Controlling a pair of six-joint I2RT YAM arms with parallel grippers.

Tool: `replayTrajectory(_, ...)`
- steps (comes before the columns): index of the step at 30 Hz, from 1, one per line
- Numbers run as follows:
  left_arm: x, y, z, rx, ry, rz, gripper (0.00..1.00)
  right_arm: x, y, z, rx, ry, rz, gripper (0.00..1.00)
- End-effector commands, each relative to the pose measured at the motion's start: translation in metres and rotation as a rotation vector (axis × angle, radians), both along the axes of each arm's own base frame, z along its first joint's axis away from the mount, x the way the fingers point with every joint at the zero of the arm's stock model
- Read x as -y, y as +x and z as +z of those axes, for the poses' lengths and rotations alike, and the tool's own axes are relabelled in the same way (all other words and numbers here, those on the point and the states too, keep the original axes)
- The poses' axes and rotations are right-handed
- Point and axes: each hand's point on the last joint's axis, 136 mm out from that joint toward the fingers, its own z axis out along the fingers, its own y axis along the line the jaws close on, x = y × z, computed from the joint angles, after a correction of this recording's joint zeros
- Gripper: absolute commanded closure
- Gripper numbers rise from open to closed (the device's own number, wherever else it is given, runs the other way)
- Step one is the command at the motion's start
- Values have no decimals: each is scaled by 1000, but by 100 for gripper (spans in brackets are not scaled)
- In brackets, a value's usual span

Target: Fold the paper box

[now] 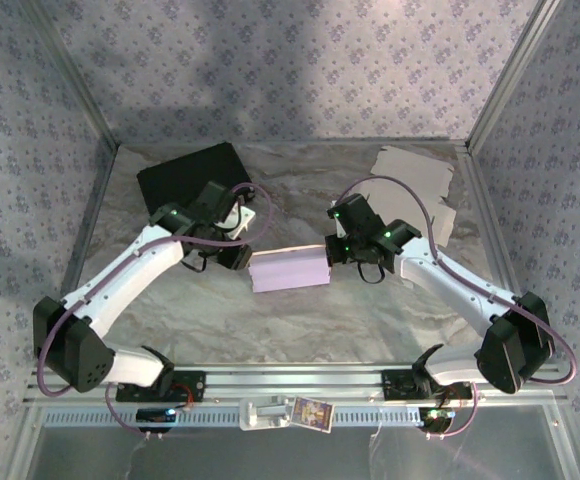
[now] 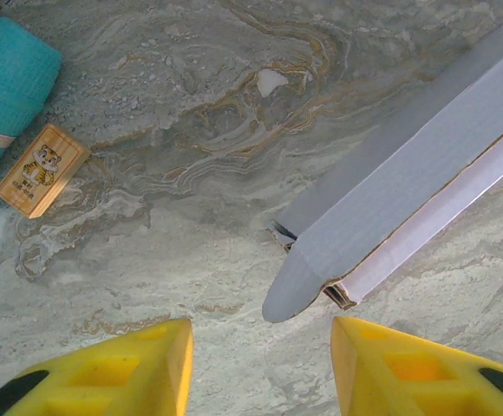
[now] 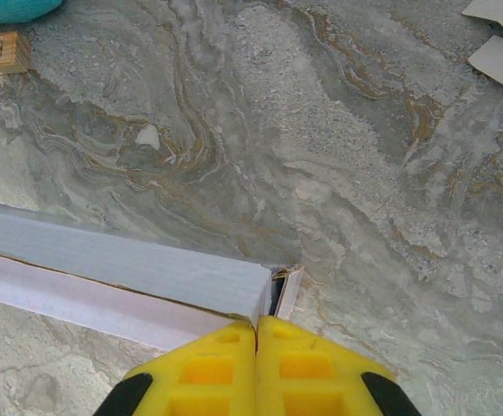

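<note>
1. Centrally, the paper box (image 1: 290, 271) is held above the table (image 1: 370, 320) between both grippers.
2. Left gripper (image 2: 262, 329): fingers apart, empty, near the box's end.
3. Right gripper (image 3: 257, 328): fingers together, touching its other end.

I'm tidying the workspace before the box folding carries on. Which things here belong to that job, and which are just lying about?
Job: pale lilac paper box; left gripper, open near it; right gripper, shut at its end.
Lying about: black flat rectangular pad; flat grey cardboard sheets; small wooden tiger block; teal textured roll.
</note>
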Motion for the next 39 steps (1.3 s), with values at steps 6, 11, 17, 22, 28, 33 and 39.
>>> replayTrajectory(6,11,4,1,-25,-32,-33,72,-2,-7,-4,-47,-11,10,100)
replayTrajectory(11,14,4,2,-30,-45,-35,77,-2,-7,-4,-47,-11,13,100)
replayTrajectory(17,16,3,0,-43,-53,-33,86,-2,-7,-5,-51,-10,13,100)
replayTrajectory(22,16,3,-2,-53,-45,-29,88,-2,-7,-5,-50,-7,15,100)
replayTrajectory(28,19,3,-4,-52,-33,-24,88,-2,-7,-5,-48,-7,14,100)
replayTrajectory(33,21,2,-4,-61,-35,-5,92,-3,-7,-4,-48,-6,15,100)
replayTrajectory(39,23,2,-4,-94,-45,54,100,-3,-7,-4,-47,-7,15,100)
